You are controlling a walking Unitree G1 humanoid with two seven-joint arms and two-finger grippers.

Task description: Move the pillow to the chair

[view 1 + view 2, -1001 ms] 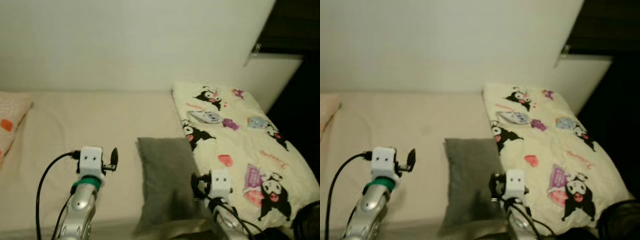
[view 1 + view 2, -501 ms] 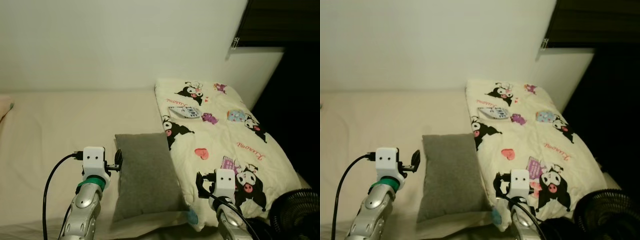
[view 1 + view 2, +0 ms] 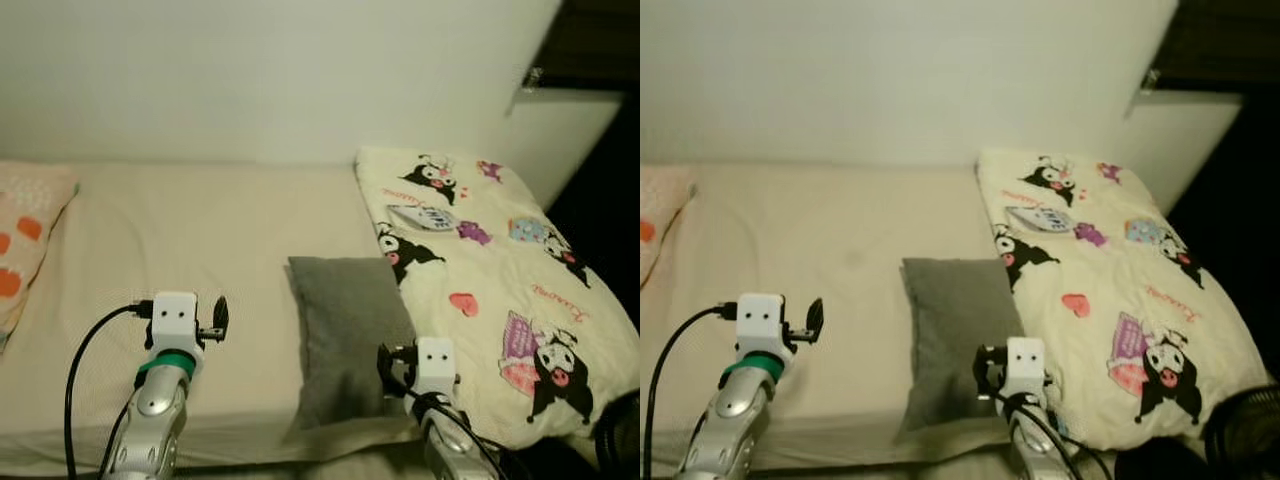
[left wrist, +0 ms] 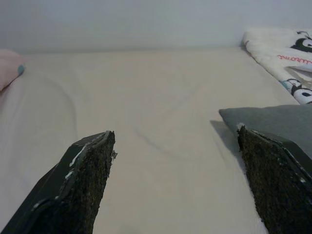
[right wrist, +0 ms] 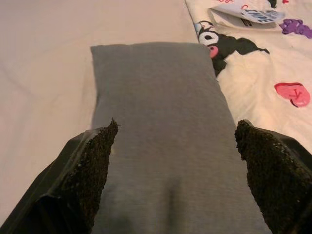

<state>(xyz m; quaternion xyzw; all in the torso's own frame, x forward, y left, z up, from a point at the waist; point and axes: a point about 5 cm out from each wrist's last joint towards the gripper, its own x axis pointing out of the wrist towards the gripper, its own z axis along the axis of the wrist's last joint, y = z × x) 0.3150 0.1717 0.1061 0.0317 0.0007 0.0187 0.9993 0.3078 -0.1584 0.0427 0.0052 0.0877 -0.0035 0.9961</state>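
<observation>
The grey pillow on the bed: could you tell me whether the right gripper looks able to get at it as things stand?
Probably yes. The right gripper hangs open right over the pillow, fingers either side, with nothing between them.

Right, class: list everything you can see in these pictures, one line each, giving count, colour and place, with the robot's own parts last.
Grey pillow: one, grey, on the bed beside the blanket's edge.
Cartoon blanket: one, cream with black cartoon figures, on the bed's right part.
Patterned pillow: one, pink with orange spots, at the bed's far left.
Bed sheet: one, cream, covering the bed.
Wall: one, white, behind the bed.
Left gripper: one, black fingers open, above the bare sheet.
Right gripper: one, black fingers open, over the grey pillow's near end.
</observation>
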